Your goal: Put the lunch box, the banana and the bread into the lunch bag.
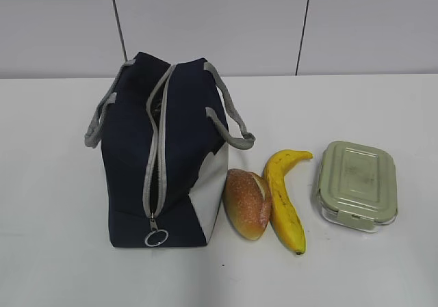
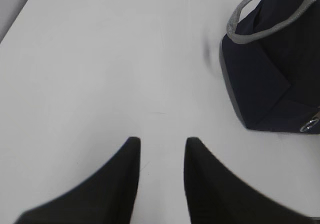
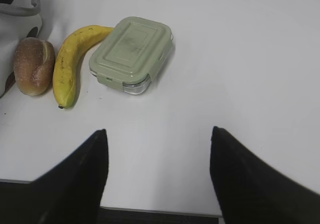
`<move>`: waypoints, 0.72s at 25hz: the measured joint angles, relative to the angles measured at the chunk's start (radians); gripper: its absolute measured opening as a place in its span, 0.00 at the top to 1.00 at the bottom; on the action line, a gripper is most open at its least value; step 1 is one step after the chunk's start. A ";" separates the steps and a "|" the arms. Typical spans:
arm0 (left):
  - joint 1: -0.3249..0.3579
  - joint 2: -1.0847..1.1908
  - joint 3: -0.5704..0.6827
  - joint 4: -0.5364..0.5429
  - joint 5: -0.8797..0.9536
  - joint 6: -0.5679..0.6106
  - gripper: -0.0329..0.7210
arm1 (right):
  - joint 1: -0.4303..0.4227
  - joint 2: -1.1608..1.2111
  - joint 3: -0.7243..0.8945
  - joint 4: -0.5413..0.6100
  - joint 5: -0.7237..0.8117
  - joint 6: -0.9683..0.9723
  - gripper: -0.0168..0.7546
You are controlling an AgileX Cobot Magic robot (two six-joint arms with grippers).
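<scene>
The navy lunch bag [image 1: 171,156] stands on the white table, its grey zipper open with the ring pull [image 1: 156,238] at the near end. The bread [image 1: 246,203] lies against its white side panel, the banana [image 1: 285,199] right beside the bread, and the lunch box [image 1: 356,184] with its sage-green lid further right. The left gripper [image 2: 162,143] is open and empty over bare table, left of the bag [image 2: 267,79]. The right gripper [image 3: 158,132] is wide open and empty, near the table's front edge, short of the lunch box [image 3: 132,52], banana [image 3: 72,64] and bread [image 3: 33,66]. Neither gripper shows in the exterior view.
Grey webbing handles [image 1: 233,119] hang off both sides of the bag. A pale wall with dark seams stands behind the table [image 1: 55,204]. The table's front edge [image 3: 160,210] runs just under the right gripper.
</scene>
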 joint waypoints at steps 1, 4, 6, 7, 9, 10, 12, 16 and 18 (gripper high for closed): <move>0.000 0.000 0.000 0.000 0.000 0.000 0.64 | 0.000 0.000 0.000 0.000 0.000 0.000 0.36; 0.000 0.000 0.000 0.000 0.000 0.000 0.64 | 0.000 0.000 0.000 0.000 0.000 0.000 0.36; 0.000 0.000 0.000 0.000 0.000 0.000 0.64 | 0.000 0.000 0.000 0.000 0.000 0.000 0.36; 0.000 0.000 0.000 0.000 0.000 0.000 0.64 | 0.000 0.000 0.000 0.000 0.000 0.000 0.36; 0.000 0.000 0.000 0.000 0.000 0.000 0.64 | 0.000 0.000 0.000 0.000 0.000 0.000 0.36; 0.000 0.000 0.000 0.000 0.000 0.000 0.64 | 0.000 0.000 0.000 0.000 0.000 0.000 0.36; 0.000 0.000 0.000 0.000 0.000 0.000 0.64 | 0.000 0.000 0.000 0.000 0.000 0.000 0.36; 0.000 0.000 0.000 0.000 0.000 0.000 0.64 | 0.000 0.000 0.000 0.000 0.000 0.000 0.36; 0.000 0.000 0.000 0.000 0.000 0.000 0.64 | 0.000 0.000 0.000 0.000 0.000 0.000 0.36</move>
